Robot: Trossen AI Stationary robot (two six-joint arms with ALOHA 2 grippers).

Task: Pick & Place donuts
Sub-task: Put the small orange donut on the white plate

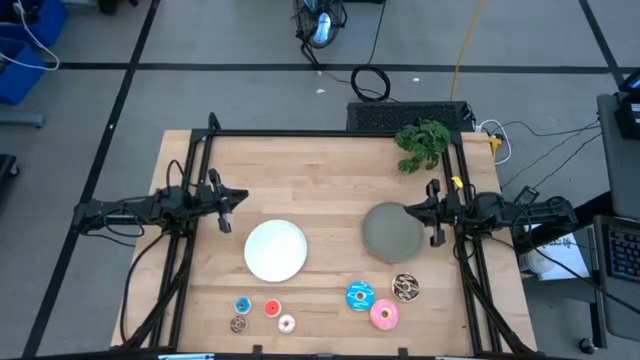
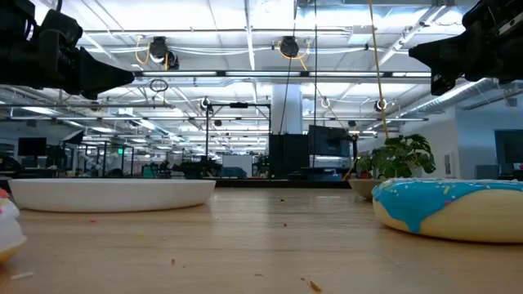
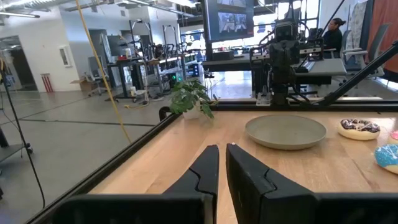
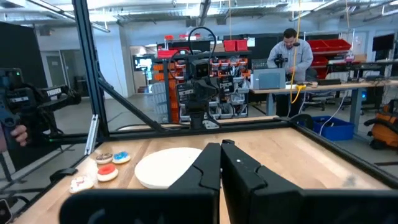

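From above: wooden table (image 1: 330, 170) with white plate (image 1: 276, 250) left of centre, grey plate (image 1: 392, 231) to its right. Left gripper (image 1: 232, 198) at table's left edge, right gripper (image 1: 428, 208) at grey plate's right rim; both sets of fingers pressed together, holding nothing. Along near edge, four tiny donuts: blue (image 1: 242, 305), red (image 1: 272, 308), brown (image 1: 238, 324), pale pink (image 1: 287, 323). Further right, three larger: blue donut (image 1: 359, 296), sprinkled brown donut (image 1: 406, 288), pink donut (image 1: 385, 315). Small plant (image 1: 422, 143) at far right corner. Grey floor with cables around.

At table height: big blue-iced ring (image 2: 449, 208) cut off at right edge, white dish (image 2: 110, 193) at left, pale shape at left edge too cropped to identify. Arms only as dark shapes in upper corners. Open hall behind, ceiling lights, workstations.

Left wrist: closed fingers (image 3: 205, 171), grey dish (image 3: 285, 130), sprinkled ring (image 3: 359, 127) beyond, blue ring cropped at edge. Person (image 3: 333, 34) seated far back.

Right wrist: closed fingers (image 4: 208, 168), white dish (image 4: 168, 166), tiny rings (image 4: 107, 169) clustered beside, colours partly hard to make out. Person (image 4: 292, 59) standing behind benches.
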